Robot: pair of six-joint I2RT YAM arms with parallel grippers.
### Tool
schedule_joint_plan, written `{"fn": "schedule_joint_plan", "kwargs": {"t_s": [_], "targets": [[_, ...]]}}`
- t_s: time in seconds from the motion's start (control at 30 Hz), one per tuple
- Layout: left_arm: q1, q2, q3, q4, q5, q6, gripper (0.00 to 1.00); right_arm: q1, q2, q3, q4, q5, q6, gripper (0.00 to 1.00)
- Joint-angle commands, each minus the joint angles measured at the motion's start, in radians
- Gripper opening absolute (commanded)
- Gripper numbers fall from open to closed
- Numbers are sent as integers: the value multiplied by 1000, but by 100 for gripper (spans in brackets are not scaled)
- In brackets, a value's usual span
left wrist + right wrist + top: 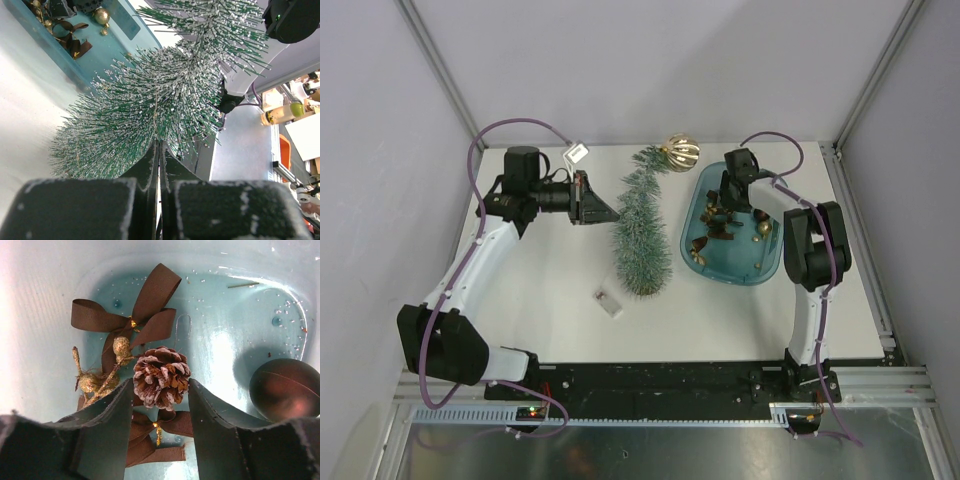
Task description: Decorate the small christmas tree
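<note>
Right gripper (160, 405) astride pine cone (161, 376)
</note>
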Motion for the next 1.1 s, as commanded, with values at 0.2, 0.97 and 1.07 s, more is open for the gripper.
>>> {"fn": "schedule_joint_plan", "kwargs": {"t_s": [0.2,0.97,1.07], "targets": [[14,-2,-17,4,12,4,0,-3,-136,-44,-27,17,9,23],[14,-58,-47,5,36,0,0,-4,-1113,-546,22,-784,116,23],[14,-63,-50,5,40,-2,0,26,-1200,-598,40,-908,124,25]]}}
